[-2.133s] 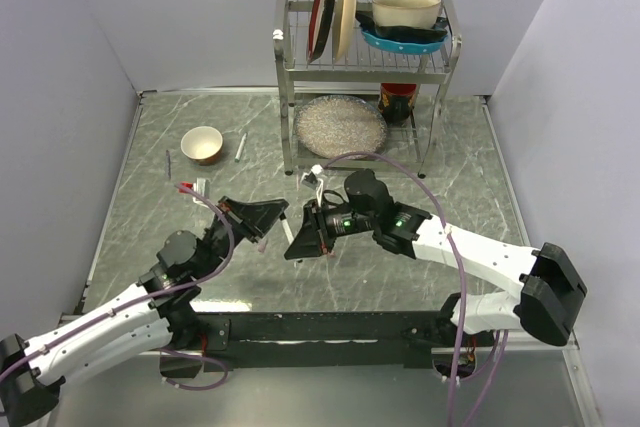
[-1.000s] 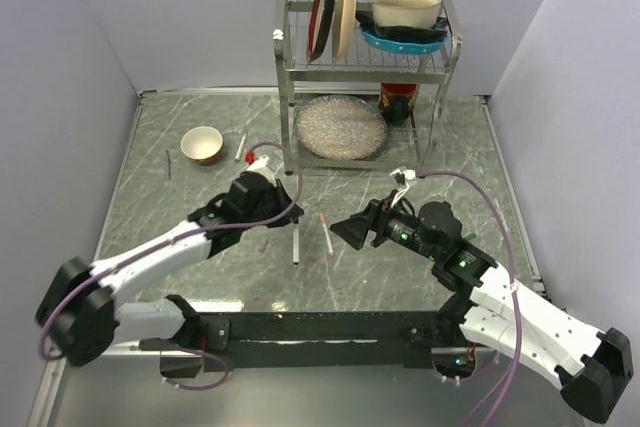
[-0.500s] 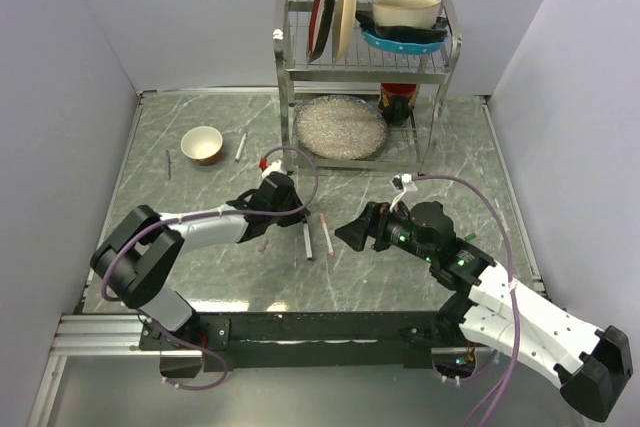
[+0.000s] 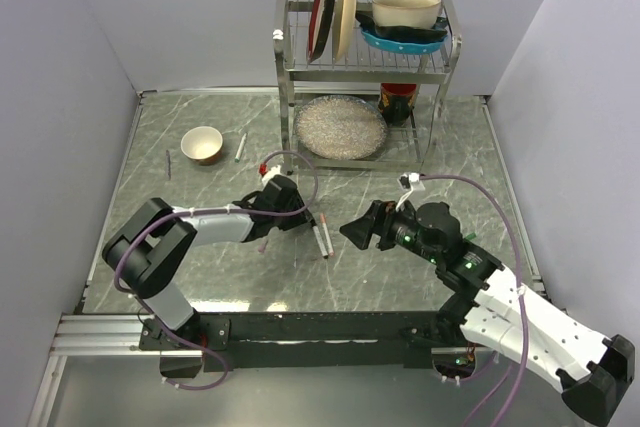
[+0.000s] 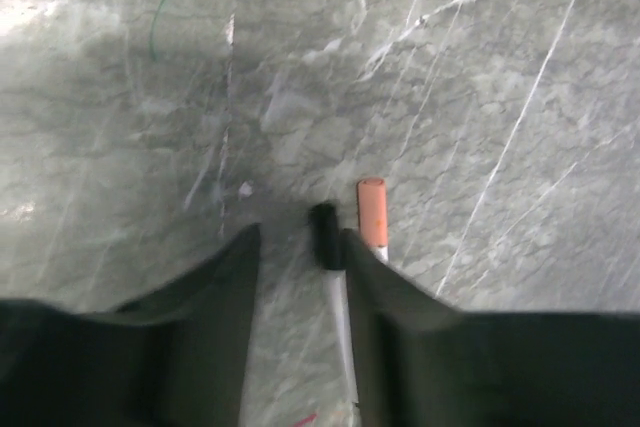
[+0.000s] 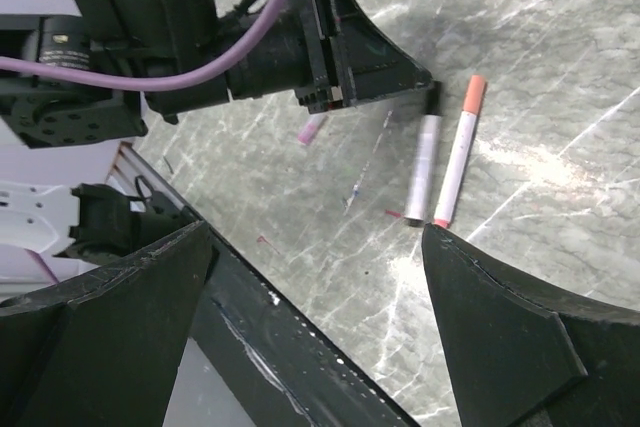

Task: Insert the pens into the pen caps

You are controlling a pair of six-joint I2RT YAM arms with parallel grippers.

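Moved: dark-capped slim white plastic pen [image 6: 423, 162] slid toward the right edge over the last half second, now lying just beside salmon-capped slim white plastic pen [image 6: 457, 157]; left elbow tucked in tighter as well.
Left gripper [image 5: 297, 247]: parted narrowly, straddling the dark-capped pen without clamping it; likely set there to nudge the pair into line.
Left arm pose: elbow folded back toward the near-left corner, forearm running low and level toward the right edge.
Pens: near the middle of the grey marbled worktop [image 4: 450, 147], somewhat toward the near edge; parallel, coloured ends aimed at the far edge; seemingly both seated in caps already, judging by those ends.
Right gripper [image 6: 315, 232]: spread wide, holding nothing, hovering just right of the pens; probably standing off to leave room.
Right arm pose: reaching in from the near-right corner, wrist tipped down toward the pens.
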